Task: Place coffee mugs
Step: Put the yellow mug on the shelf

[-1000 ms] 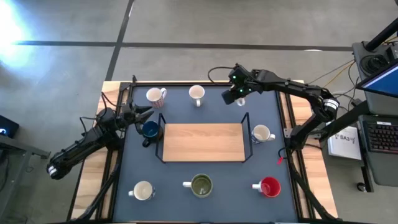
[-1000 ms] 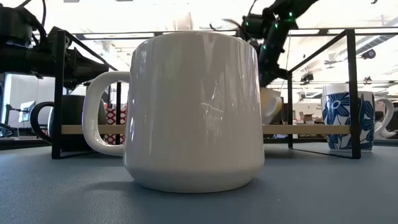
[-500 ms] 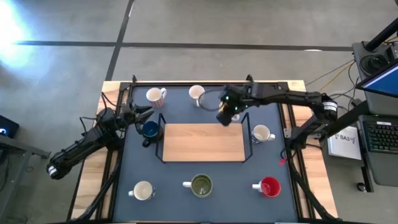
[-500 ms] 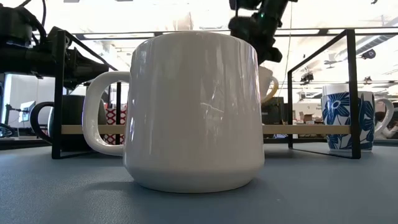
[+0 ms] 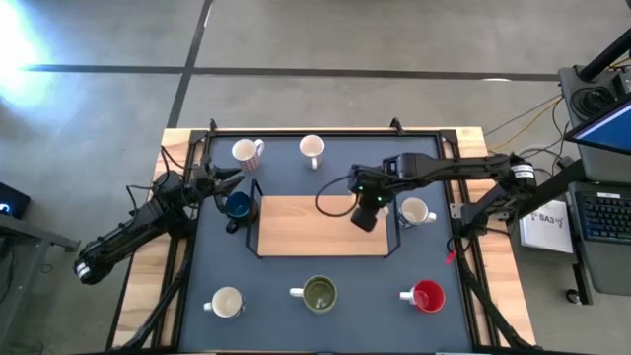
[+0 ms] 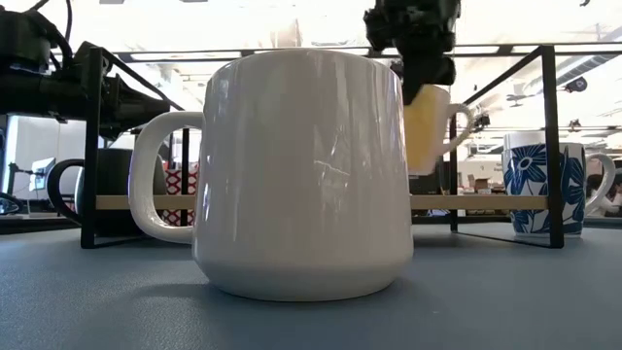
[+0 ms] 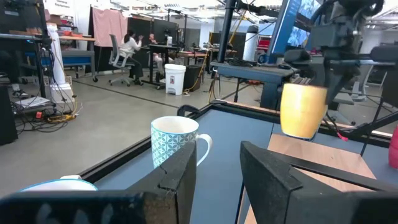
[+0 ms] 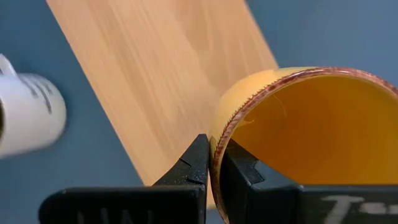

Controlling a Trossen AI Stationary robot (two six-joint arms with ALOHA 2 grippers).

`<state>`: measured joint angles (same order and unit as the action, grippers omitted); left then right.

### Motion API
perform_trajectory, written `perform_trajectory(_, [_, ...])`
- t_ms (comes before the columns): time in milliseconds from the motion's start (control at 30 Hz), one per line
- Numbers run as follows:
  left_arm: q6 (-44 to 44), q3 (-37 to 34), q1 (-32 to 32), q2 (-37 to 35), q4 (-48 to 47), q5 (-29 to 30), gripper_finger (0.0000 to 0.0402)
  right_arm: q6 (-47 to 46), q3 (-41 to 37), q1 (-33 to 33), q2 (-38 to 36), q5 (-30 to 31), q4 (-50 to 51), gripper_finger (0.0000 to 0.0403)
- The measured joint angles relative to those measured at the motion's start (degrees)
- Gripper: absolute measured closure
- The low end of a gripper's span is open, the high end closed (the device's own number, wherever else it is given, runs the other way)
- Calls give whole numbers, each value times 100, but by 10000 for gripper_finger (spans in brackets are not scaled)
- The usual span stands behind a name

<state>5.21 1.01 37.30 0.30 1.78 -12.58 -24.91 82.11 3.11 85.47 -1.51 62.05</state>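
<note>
My right gripper (image 5: 366, 213) is shut on an orange mug (image 6: 428, 126) and holds it above the right end of the wooden board (image 5: 315, 225). In the high view the gripper hides the mug. The mug also shows in the left wrist view (image 7: 303, 111). My left gripper (image 5: 233, 177) is open and empty at the table's left, just beyond a dark blue mug (image 5: 238, 205) that stands on the mat. My right gripper (image 8: 214, 155) holds the orange mug by its rim (image 8: 216, 142), one finger inside the mug and one outside. The fingers come from above, pointing down. The mug hangs below them, roughly upright and clear of the board, with its handle (image 6: 459, 122) sticking out sideways.
The board sits in a black frame rack (image 5: 256, 212). Around it stand a white mug with reddish markings (image 5: 246, 152), a white mug (image 5: 313, 148), a blue-patterned mug (image 5: 415, 211), a red mug (image 5: 427, 295), a mug with an olive-green inside (image 5: 318, 293) and a cream mug (image 5: 227, 302).
My right gripper has carried the orange mug from the table's far edge toward the near edge, first a little left, and now holds it over the board's right end. The mug has stayed in the hold, clear of the table.
</note>
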Motion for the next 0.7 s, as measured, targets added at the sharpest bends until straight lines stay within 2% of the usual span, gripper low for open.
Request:
perform_trajectory(400, [0,-1,-1,0,-2,1,294,84,-5,-336,-1,4,340,390])
perform_trajectory(700, [-1,-1,0,0,-1,1,294,239,-361,-363,0,12,325,390])
